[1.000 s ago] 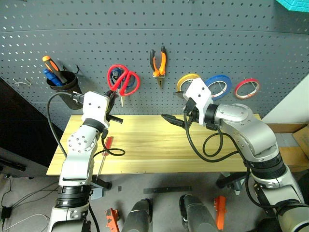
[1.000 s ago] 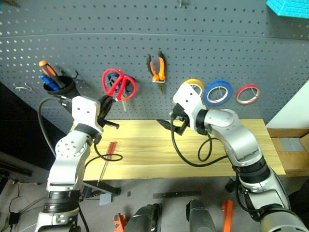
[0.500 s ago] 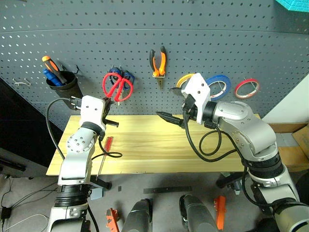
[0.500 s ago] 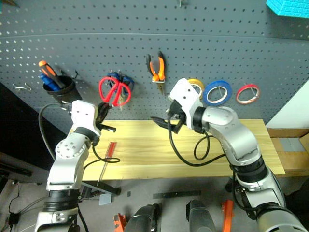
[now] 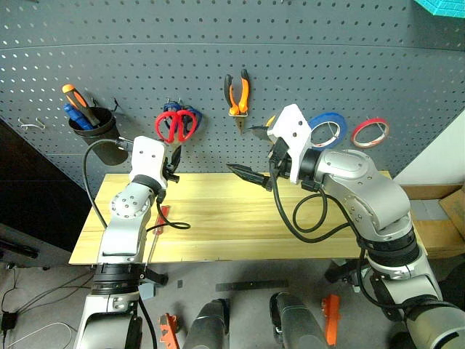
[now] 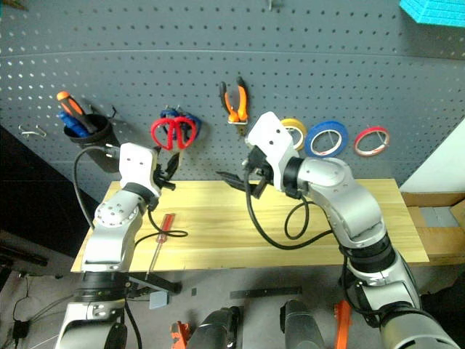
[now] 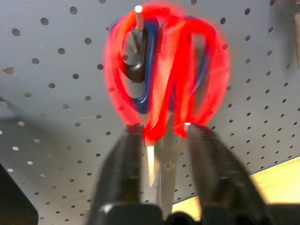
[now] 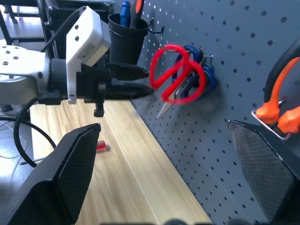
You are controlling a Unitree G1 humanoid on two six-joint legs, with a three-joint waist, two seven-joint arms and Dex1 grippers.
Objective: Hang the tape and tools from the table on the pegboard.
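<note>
We see red-looped scissors (image 7: 166, 79) on hook, upper centre; left pincer (image 7: 161, 140) parted, blades between fingers. We back straight off, no snagging.

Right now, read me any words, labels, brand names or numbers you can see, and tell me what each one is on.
None can be read.
The pegboard, the table, the red scissors, the pliers, the tape rings and the red-handled screwdriver show no print.
The white housings behind the left gripper and right gripper are blank.
</note>
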